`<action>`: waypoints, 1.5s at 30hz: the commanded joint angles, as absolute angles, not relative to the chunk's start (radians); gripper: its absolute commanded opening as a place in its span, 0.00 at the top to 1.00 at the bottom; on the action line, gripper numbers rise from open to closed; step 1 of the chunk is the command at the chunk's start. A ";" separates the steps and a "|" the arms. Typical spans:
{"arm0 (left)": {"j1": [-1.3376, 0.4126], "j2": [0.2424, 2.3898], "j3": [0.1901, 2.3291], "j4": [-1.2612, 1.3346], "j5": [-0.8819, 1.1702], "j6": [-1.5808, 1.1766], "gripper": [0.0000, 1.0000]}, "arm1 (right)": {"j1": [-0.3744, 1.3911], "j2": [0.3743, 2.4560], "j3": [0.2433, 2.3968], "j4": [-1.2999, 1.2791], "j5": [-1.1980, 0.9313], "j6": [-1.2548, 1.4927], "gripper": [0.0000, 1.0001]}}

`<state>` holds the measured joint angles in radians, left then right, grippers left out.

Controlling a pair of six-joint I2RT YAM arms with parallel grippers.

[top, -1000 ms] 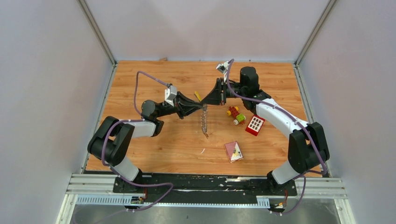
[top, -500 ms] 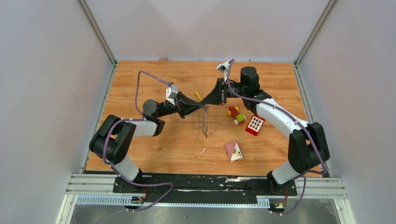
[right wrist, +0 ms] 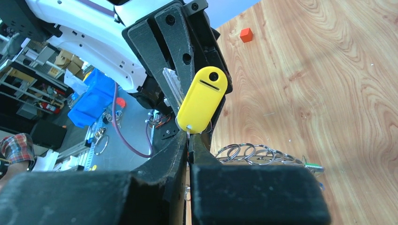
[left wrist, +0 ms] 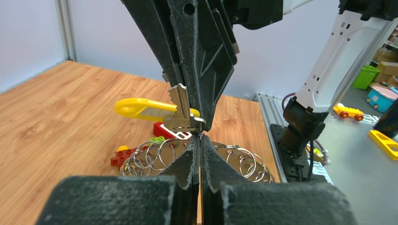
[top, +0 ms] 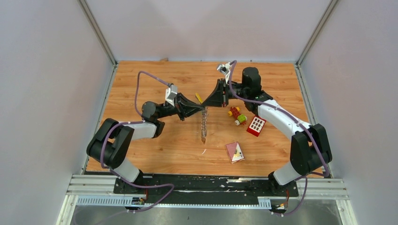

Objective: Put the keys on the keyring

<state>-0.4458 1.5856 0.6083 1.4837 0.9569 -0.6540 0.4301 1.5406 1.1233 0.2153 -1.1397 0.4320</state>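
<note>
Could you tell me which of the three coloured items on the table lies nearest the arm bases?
The pink card; the red block and the toy both lie farther back.

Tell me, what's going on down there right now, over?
Left tool, right tool both shut, tip to tip mid-air. Yellow-tagged key pinched where they meet, ring chain dangling below. Toys lie clear to the right.

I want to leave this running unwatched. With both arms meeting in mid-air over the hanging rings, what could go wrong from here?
1. The left fingers and right fingers are shut tip to tip at one small joint; pulling apart could bend the wire or jerk it loose.
2. The keyring hangs free above the table; a slip would drop it with the key and yellow tag.
3. It is unclear whether the left fingers caught the wire.
</note>
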 commanded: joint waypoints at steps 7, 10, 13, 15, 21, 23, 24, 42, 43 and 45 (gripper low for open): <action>-0.457 1.524 0.597 1.591 1.019 -0.700 1.00 | 0.411 1.498 1.104 0.363 -1.227 0.439 0.93; -0.456 1.511 0.594 1.566 1.027 -0.689 1.00 | 0.406 1.492 1.096 0.372 -1.237 0.438 0.92; -0.456 1.490 0.588 1.517 1.034 -0.658 1.00 | 0.397 1.486 1.093 0.374 -1.246 0.435 0.92; -0.456 1.473 0.588 1.473 1.033 -0.628 1.00 | 0.394 1.479 1.089 0.377 -1.251 0.434 0.92; -0.456 1.427 0.591 1.357 1.034 -0.562 1.00 | 0.384 1.465 1.076 0.387 -1.260 0.429 0.93; -0.456 1.413 0.593 1.289 1.030 -0.531 1.00 | 0.382 1.462 1.071 0.389 -1.261 0.427 0.93; -0.456 1.407 0.596 1.265 1.027 -0.519 1.00 | 0.382 1.461 1.070 0.388 -1.261 0.427 0.93; -0.492 1.105 0.796 0.001 1.057 0.348 1.00 | 0.387 1.431 1.155 -0.031 -1.362 -0.021 0.60; -0.496 1.094 0.817 -0.086 1.052 0.417 1.00 | 0.391 1.437 1.159 -0.060 -1.364 -0.056 0.59; -0.504 1.080 0.860 -0.227 1.033 0.542 1.00 | 0.402 1.444 1.167 -0.126 -1.353 -0.115 0.58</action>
